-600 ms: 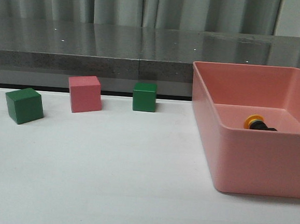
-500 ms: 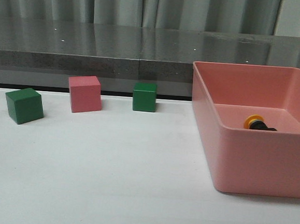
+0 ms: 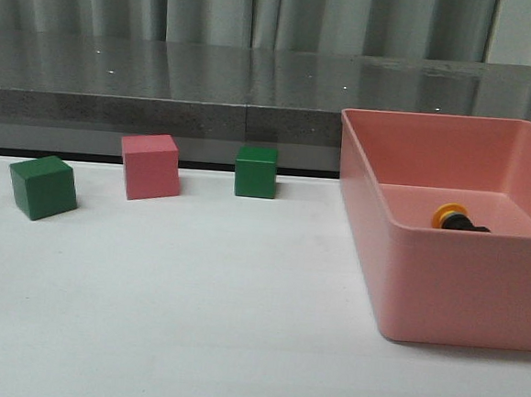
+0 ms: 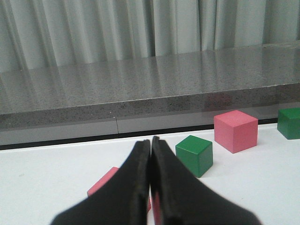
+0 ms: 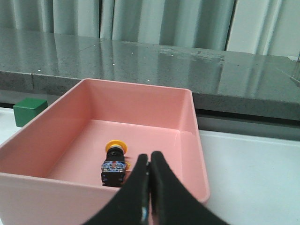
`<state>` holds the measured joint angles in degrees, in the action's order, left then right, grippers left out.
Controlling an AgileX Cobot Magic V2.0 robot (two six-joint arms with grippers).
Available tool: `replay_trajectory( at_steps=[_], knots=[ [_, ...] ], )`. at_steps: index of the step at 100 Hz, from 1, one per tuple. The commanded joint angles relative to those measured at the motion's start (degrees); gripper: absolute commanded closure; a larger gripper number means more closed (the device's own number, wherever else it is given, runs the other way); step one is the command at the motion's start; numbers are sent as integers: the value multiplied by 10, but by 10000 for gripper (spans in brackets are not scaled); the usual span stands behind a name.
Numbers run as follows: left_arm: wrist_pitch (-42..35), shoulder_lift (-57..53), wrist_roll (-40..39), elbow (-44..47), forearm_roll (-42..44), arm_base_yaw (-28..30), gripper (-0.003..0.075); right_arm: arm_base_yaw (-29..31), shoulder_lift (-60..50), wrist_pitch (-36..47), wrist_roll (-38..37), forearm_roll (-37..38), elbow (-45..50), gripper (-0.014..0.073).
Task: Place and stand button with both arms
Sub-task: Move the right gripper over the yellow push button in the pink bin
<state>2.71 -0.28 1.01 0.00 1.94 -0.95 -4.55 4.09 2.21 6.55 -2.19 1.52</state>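
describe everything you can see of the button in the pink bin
The button is a small push-button with a yellow mushroom cap, a black barrel and a squarish base with blue and clear parts. It lies on its side on the floor of the pink bin, cap toward the far wall, touching nothing else. Neither gripper holds it; the front view shows only its cap and black barrel above the rim.

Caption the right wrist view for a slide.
Shut right claw poised over pink bin holding a yellow-capped push-button lying on its side.

Setting: robot test lab, staged workspace.
Surface: plain white tabletop (image 3: 191, 321).
Backdrop: grey speckled stone ledge (image 3: 164, 80), pale pleated curtains (image 3: 216, 6).
Props: coloured cubes (image 3: 150, 166), pink plastic bin (image 3: 452, 287), nothing domestic.
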Motion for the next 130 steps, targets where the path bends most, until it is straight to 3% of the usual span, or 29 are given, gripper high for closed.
replay_trajectory(
  at_steps=[1, 13, 19, 41, 53, 87, 108, 119, 130],
  knots=[
    [-45, -17, -7, 17, -5, 1, 739, 2, 11, 68, 1, 4, -8, 654],
    [-45, -17, -7, 17, -5, 1, 739, 1, 11, 167, -4, 4, -13, 654],
    [-45, -17, -7, 17, -5, 1, 739, 1, 14, 146, -18, 3, -35, 654],
    [-45, -17, -7, 17, -5, 1, 739, 1, 114, -210, -35, 3, -238, 654],
    [-45, -17, -7, 17, -5, 1, 739, 1, 213, -304, -35, 2, -344, 654],
    [-45, -17, -7, 17, -5, 1, 739, 1, 467, -323, -35, -100, -517, 654],
    [-45, -17, -7, 17, -5, 1, 739, 1, 597, -322, -20, -106, -569, 650],
    [-45, -17, -7, 17, -5, 1, 739, 1, 661, -326, 29, -106, -593, 573],
    [-45, -17, -7, 17, -5, 1, 739, -1, 712, -327, 40, -111, -610, 339]
  ],
)
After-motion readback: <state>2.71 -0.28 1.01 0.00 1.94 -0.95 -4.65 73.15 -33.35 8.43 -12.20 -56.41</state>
